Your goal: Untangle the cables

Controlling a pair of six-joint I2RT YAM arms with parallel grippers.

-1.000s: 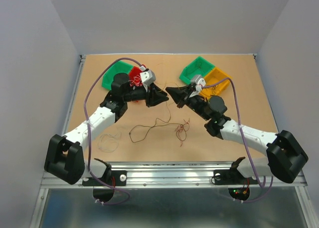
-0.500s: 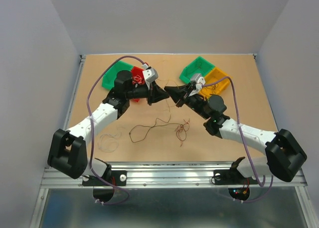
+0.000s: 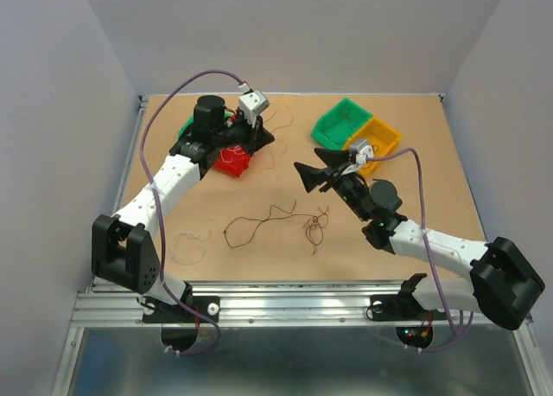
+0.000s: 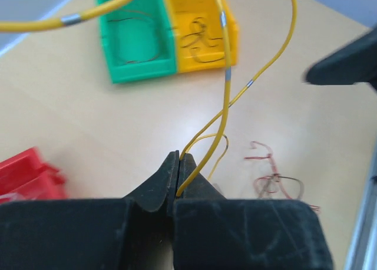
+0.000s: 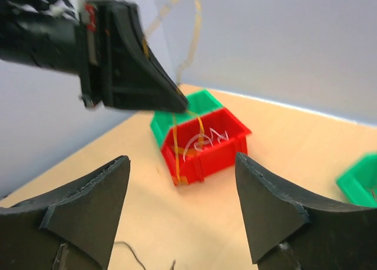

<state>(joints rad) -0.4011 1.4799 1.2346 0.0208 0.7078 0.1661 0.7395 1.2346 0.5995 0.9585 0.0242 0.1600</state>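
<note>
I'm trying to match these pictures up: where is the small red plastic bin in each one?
Top external: red plastic bin, upper left, beside the left arm.
Left wrist: lower left edge.
Right wrist: centre.
Shared landmark: the left arm's black fingers pinching a thin yellow wire.

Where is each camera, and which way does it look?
Top camera: high behind, looking down at the table; left arm, right arm show.
Left wrist camera: looks past the left gripper, shut on a yellow wire, toward the green bin and yellow bin.
Right wrist camera: looks through the open right gripper at the left gripper and red bin.
Shared: both wrist views show the yellow wire.
</note>
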